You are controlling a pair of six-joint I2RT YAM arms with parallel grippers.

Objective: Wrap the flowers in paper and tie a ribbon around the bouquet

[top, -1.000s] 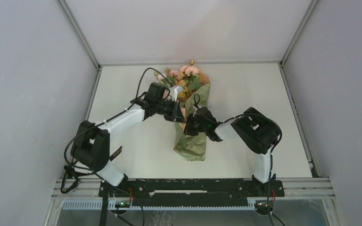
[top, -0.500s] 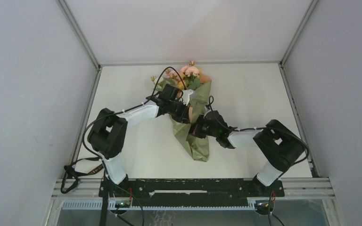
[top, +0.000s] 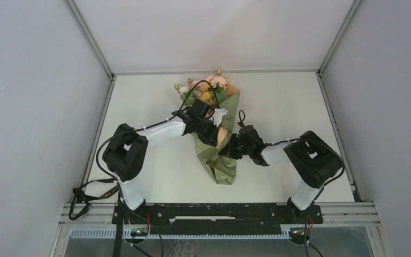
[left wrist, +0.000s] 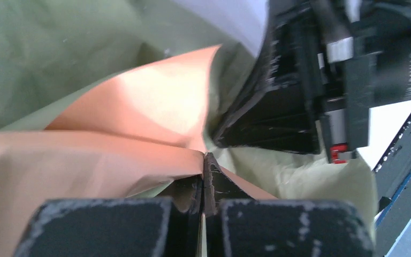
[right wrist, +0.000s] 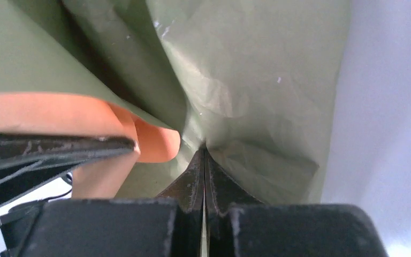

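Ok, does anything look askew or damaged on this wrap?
No tear shows. The paper is crumpled and loose, its tan-orange inner face gaping at the seam where the left gripper and right gripper pinch it.

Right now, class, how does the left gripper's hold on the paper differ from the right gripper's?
The left gripper pinches a tan-orange fold of the paper; the right gripper pinches olive-green paper. The left gripper sits nearer the flowers, the right gripper lower down. Both are shut on the paper.
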